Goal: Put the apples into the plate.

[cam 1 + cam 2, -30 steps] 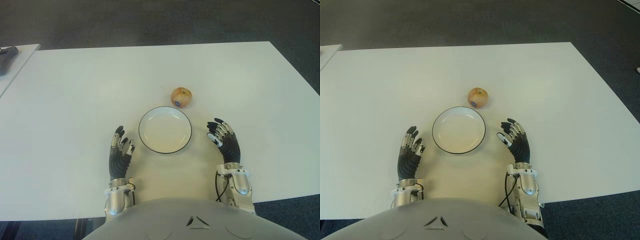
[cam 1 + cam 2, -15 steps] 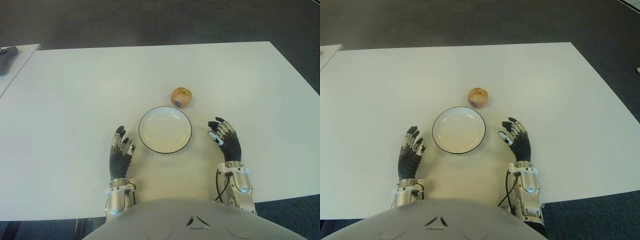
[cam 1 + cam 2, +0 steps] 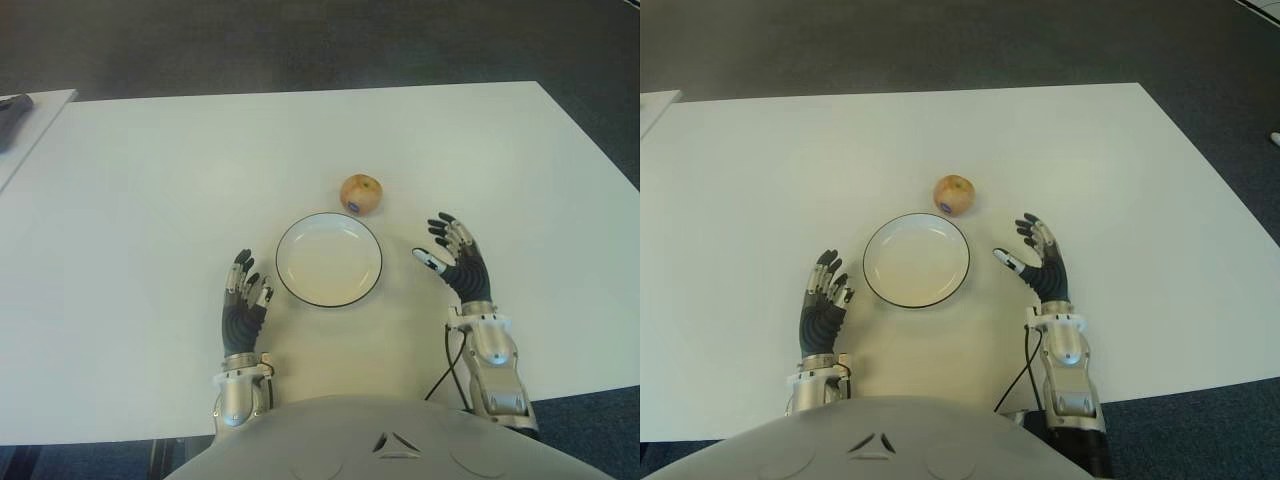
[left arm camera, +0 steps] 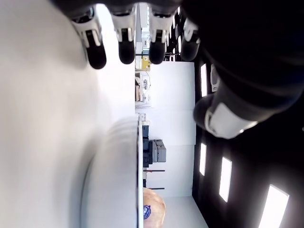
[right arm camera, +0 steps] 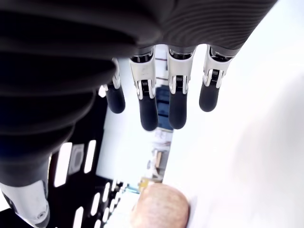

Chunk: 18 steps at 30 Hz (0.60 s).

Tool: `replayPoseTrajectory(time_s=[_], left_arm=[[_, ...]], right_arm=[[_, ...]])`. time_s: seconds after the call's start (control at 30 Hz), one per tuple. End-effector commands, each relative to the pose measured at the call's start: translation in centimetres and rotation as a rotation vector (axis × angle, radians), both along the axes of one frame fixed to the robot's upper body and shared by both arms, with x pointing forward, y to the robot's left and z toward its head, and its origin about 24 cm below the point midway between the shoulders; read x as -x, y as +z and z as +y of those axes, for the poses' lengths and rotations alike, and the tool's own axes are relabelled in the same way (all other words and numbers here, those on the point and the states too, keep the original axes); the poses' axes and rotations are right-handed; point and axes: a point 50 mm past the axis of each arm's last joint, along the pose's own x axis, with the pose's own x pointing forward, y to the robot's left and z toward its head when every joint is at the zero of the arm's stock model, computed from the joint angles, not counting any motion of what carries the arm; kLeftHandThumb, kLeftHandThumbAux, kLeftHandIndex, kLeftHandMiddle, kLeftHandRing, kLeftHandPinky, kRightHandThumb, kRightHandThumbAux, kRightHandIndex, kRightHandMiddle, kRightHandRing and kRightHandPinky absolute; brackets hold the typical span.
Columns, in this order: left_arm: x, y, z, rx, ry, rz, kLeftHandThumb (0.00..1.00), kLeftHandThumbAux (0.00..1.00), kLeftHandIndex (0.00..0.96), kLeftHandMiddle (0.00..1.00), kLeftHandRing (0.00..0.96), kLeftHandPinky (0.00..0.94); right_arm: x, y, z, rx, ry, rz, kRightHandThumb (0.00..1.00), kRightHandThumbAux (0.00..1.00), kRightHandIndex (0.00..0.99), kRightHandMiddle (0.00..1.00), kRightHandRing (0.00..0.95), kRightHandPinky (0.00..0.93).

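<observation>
One apple (image 3: 361, 193) sits on the white bench (image 3: 150, 180), just beyond the far rim of the plate (image 3: 329, 259), not touching it as far as I can tell. Plate is empty, so task not begun.

Right robot hand (image 3: 453, 262) is to the right of the plate, fingers spread, holding nothing; probably placed to reach for the apple.

Left robot hand (image 3: 243, 297) shows left of the plate, released, idle.

Apple has a small blue sticker; writing too small to read.
</observation>
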Motion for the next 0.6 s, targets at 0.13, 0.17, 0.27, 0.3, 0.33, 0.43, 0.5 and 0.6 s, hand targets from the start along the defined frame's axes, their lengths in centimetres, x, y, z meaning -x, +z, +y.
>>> replayPoseTrajectory(time_s=[0.13,0.17,0.27,0.3,0.33,0.43,0.5,0.6], left_arm=[[2.4,-4.2,-2.2,0.066,-0.006,0.304,0.223,0.634,0.093,0.086,0.103,0.169],[2.3,-4.2,-2.3,0.069,-0.006,0.302,0.226,0.632,0.093,0.086,0.103,0.166],[2.1,-4.2,-2.4,0.075,-0.006,0.298,0.234,0.635,0.088,0.08,0.093,0.137],[2.0,-4.2,-2.5,0.076,-0.006,0.295,0.236,0.637,0.086,0.078,0.091,0.133],[1.9,-4.1,-2.5,0.077,-0.007,0.292,0.235,0.64,0.082,0.077,0.09,0.135],[1.8,-4.1,-2.6,0.077,-0.01,0.29,0.233,0.641,0.079,0.079,0.095,0.155],[1.7,-4.2,-2.5,0.078,-0.012,0.295,0.233,0.639,0.08,0.087,0.105,0.173],[1.6,-4.3,-2.6,0.085,-0.01,0.302,0.237,0.639,0.082,0.091,0.113,0.182]], right_arm=[[-4.6,2.7,0.7,0.397,0.092,-0.112,0.513,0.584,0.057,0.163,0.143,0.137],[-5.0,2.8,0.7,0.436,0.105,-0.124,0.506,0.58,0.052,0.16,0.14,0.135],[-5.8,3.0,0.8,0.503,0.131,-0.141,0.491,0.569,0.044,0.156,0.138,0.138],[-6.1,3.1,0.9,0.535,0.146,-0.142,0.489,0.564,0.043,0.152,0.133,0.127],[-6.4,3.2,0.9,0.558,0.156,-0.142,0.484,0.555,0.043,0.142,0.118,0.104],[-7.8,3.5,1.4,0.647,0.195,-0.137,0.477,0.541,0.041,0.123,0.093,0.073],[-9.1,4.1,2.2,0.707,0.221,-0.143,0.473,0.534,0.04,0.109,0.077,0.068],[-10.7,4.8,3.4,0.769,0.245,-0.162,0.472,0.528,0.043,0.09,0.059,0.065]])
